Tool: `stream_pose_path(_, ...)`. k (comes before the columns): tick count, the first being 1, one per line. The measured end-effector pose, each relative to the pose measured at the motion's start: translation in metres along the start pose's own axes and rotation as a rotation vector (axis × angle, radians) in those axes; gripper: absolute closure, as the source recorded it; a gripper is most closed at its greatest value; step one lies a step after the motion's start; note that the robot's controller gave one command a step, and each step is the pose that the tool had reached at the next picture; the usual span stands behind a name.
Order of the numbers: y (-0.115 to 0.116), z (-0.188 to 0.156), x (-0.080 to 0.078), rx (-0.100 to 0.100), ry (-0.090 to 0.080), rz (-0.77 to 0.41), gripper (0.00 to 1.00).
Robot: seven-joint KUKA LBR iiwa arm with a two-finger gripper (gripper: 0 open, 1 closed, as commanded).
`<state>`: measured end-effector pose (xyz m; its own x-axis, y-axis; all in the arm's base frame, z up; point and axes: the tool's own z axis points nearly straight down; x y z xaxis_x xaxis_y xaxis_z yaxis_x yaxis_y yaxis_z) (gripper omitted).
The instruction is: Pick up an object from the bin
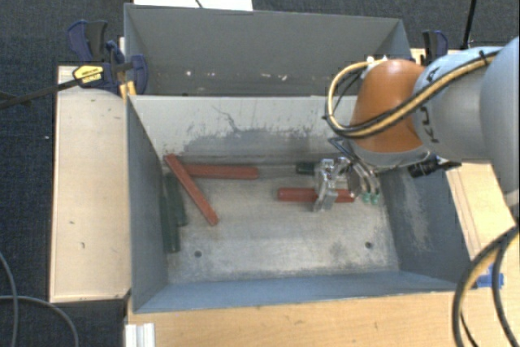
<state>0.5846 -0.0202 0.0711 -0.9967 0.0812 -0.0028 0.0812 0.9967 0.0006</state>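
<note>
Camera view: gripper point(329, 193) low in right half of bin point(268, 256), right at short red bar point(294, 194) lying flat on floor. Gripper wide or narrow: cannot tell. Bar not lifted, so secure grasp and lift likely remain. Long red bars point(213, 171) and dark green bar point(171, 215) well apart at left.

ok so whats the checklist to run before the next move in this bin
1. pincer down at the short red bar, right part of the floor: ok
2. that bar actually gripped: cannot tell
3. small dark piece behind the bar, apart from it: ok
4. long red bar, slanted red bar and dark green bar lie at the left, away from the pincer: ok
5. room between the arm and the right wall: cannot tell
</note>
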Motion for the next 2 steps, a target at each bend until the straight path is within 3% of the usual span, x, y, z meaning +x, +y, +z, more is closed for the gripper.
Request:
stream_pose_path(1,0.0,0.0,0.0,0.0,0.0,-0.001,1.0)
stream_pose_path(2,0.004,-0.167,0.042,0.0,-0.001,-0.023,1.0)
